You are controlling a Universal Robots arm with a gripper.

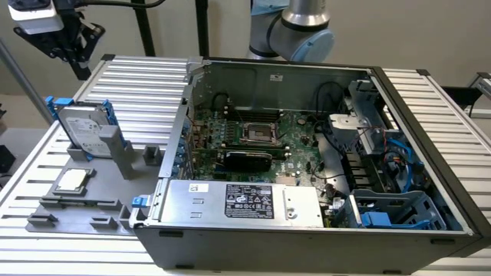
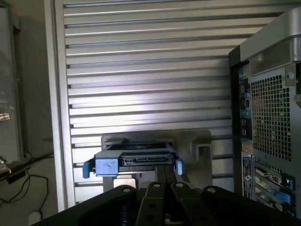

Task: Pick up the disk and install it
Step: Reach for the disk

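Stock as you had it at this moment, largest first.

- One bench (image 1: 429,98): ribbed aluminium slats, matt silver, running under everything.
- One computer case (image 1: 307,247): dark grey sheet-metal box lying on its side with the cover off. Its perforated rear panel (image 2: 273,108) faced your wrist camera.
- One robot arm (image 1: 295,29): rounded pale-grey joints with a light blue cap, rising behind the case.
- One circuit board (image 1: 261,132): flat, green, densely populated, lying on the case floor.
- One silver box (image 1: 245,201): bare-metal rectangle with a black label, at the near end of the case.
- One fixture plate (image 1: 77,213): matt grey plastic with raised blocks and slots, on the bench at the exterior view's left of the case.
- One drive cage (image 1: 399,210): blue-grey plastic, in the case's near corner at the exterior view's right.
- One disk (image 1: 84,129): flat silver-grey rectangle with a white label, framed in bright blue plastic. It stood on edge in a slot of the fixture plate, outside the case.
- One hand (image 1: 81,72): black, with its fingers (image 2: 155,202) closed together on nothing. It hung above the disk, well apart from it.
- One chip (image 1: 73,180): small silver square, lying flat on the fixture plate near the disk.
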